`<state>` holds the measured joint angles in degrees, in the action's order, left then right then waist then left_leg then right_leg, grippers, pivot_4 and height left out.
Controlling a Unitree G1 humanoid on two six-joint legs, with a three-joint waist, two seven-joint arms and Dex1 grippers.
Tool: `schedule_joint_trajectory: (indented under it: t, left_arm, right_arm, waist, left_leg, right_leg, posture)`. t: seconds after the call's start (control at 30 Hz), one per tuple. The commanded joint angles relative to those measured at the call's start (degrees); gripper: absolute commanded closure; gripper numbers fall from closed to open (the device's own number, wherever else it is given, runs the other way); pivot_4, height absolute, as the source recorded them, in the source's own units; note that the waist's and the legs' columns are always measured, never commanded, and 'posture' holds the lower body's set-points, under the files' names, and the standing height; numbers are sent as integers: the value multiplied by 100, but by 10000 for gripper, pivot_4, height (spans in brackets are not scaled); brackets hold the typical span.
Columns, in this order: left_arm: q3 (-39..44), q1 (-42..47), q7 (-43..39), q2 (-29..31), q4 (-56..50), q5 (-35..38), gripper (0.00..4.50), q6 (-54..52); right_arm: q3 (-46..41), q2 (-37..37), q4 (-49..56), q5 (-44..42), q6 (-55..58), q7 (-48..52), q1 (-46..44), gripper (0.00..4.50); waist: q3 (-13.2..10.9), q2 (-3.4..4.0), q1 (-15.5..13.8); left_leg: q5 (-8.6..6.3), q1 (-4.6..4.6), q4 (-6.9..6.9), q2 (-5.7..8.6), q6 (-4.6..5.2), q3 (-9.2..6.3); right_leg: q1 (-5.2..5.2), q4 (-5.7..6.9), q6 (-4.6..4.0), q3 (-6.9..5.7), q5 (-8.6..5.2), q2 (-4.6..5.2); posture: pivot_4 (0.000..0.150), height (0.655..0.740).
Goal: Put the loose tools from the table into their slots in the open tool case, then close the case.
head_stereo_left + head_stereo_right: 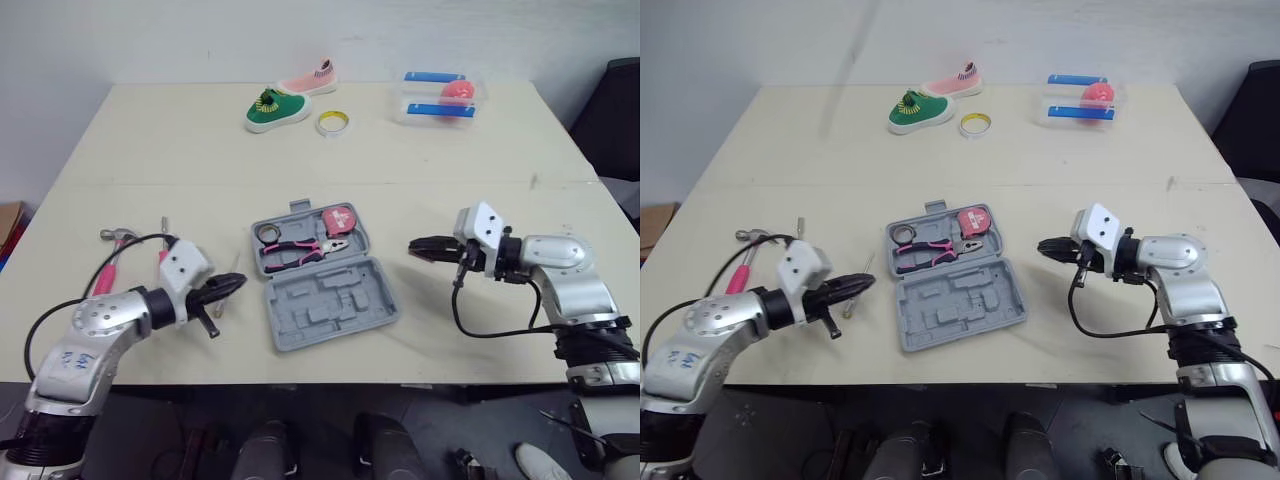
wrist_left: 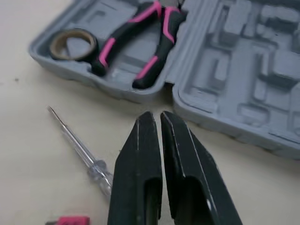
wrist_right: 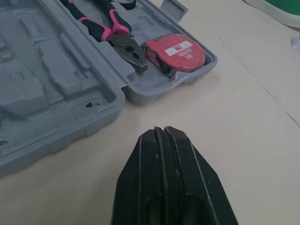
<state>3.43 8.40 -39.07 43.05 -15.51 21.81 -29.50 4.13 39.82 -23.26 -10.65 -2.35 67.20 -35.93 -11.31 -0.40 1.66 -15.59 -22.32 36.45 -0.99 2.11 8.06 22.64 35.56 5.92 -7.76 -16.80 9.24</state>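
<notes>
We are moving the left gripper [image 1: 236, 283] toward the open case, past the screwdriver [image 2: 78, 149], which is lying on the table [image 1: 150, 140] just beside it, between the hammer [image 1: 105, 272] and the open case [image 1: 330, 312]. The gripper is closed on nothing, and we are keeping it closed to bring it against the left side of the case. The screwdriver's long axis is running roughly away from us, the tip seemingly pointing far and leaning toward the case. The right gripper [image 1: 418, 245] is hovering closed and empty to the right of the case.
</notes>
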Motion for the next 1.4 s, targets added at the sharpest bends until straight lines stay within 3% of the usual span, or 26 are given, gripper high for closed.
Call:
schedule_joint_trajectory:
  t: [0.03, 0.43, 0.8, 1.23, 1.4]
  left_arm:
    - [-170, 267, 127, -185, 127, -206, 44436, -53]
    - [-669, 804, 230, -580, 506, -589, 44436, -477]
    - [-981, 1331, 30, -924, 1111, -889, 44436, -270]
    - [-1275, 1947, -371, -1199, 1833, -1313, 44436, 197]
    - [-1124, 1882, -375, -1192, 1828, -1302, 44436, 204]
  right_arm:
    - [175, -140, -217, 317, -241, -106, -264, 44916]
    - [781, -761, -1440, 1354, -1063, -733, -867, 44916]
    - [723, -1031, -1793, 1225, -1311, -525, -1006, 44916]
    - [270, -400, 260, 532, -157, 26, 326, 44916]
    - [295, -304, 431, 593, -117, -11, 541, 44916]
  waist:
    - [-1, -1, -6]
    - [-1, -2, 2]
    - [-1, -2, 2]
    - [-1, -1, -82]
    - [-1, -2, -101]
  left_leg:
    - [0, -1, 0, 0, 1, 2]
    - [-3, -6, 24, 0, 4, 5]
    - [-13, -8, 62, -8, 7, 6]
    - [-22, -8, 68, 4, 22, 3]
    - [-25, -8, 69, 4, 24, 4]
  right_leg:
    - [2, 0, 0, 1, 0, 0]
    - [2, 8, 0, 6, 0, -3]
    - [-4, 8, 0, 10, 1, -2]
    - [-9, 2, 7, 6, 4, 17]
    - [-9, 0, 9, 6, 5, 18]
  posture:
    - [1500, 7400]
    - [1500, 7400]
    - [1500, 7400]
    - [1500, 7400]
    - [1500, 7400]
